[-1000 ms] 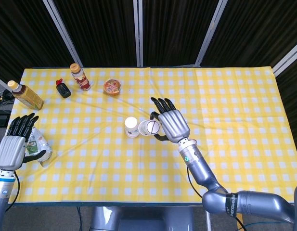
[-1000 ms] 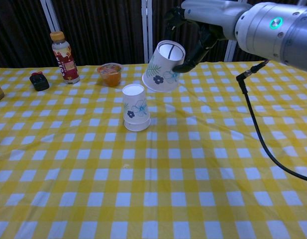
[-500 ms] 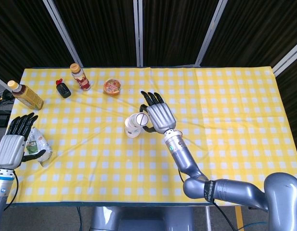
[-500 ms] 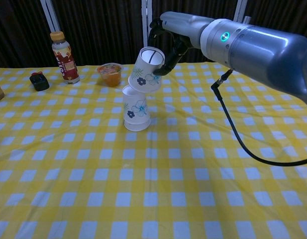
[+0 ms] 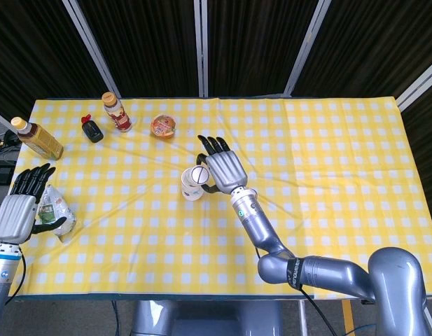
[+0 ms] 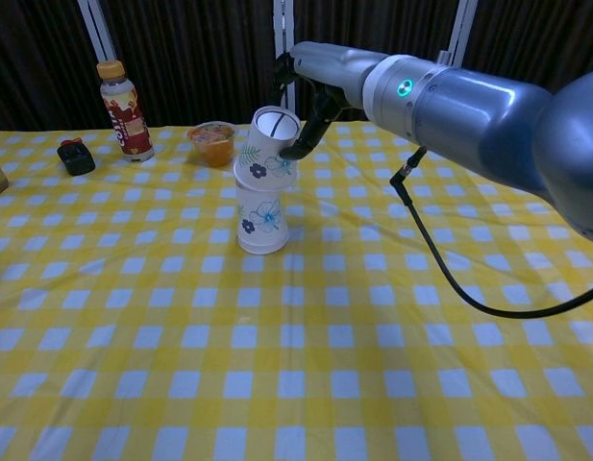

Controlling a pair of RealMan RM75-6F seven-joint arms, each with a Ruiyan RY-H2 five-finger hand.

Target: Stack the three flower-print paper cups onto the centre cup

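An upside-down flower-print paper cup (image 6: 260, 217) stands at the table's centre and is also seen from above (image 5: 189, 190). My right hand (image 6: 308, 88) holds a second flower-print cup (image 6: 266, 150), tilted and bottom up, its open mouth partly over the top of the centre cup. From the head view the right hand (image 5: 223, 169) covers little of the held cup (image 5: 197, 175). My left hand (image 5: 18, 212) lies at the table's left edge with its fingers apart, beside a green-and-white packet (image 5: 59, 208).
Along the far left of the yellow checked cloth (image 6: 306, 365) stand a red-label bottle (image 6: 123, 110), an orange snack cup (image 6: 212, 142) and a small black object (image 6: 75, 156). A tea bottle (image 5: 37, 138) stands at the left edge.
My right hand has carried the held cup leftward and down, from beside the centre cup to resting tilted on its top. The left hand has not moved.
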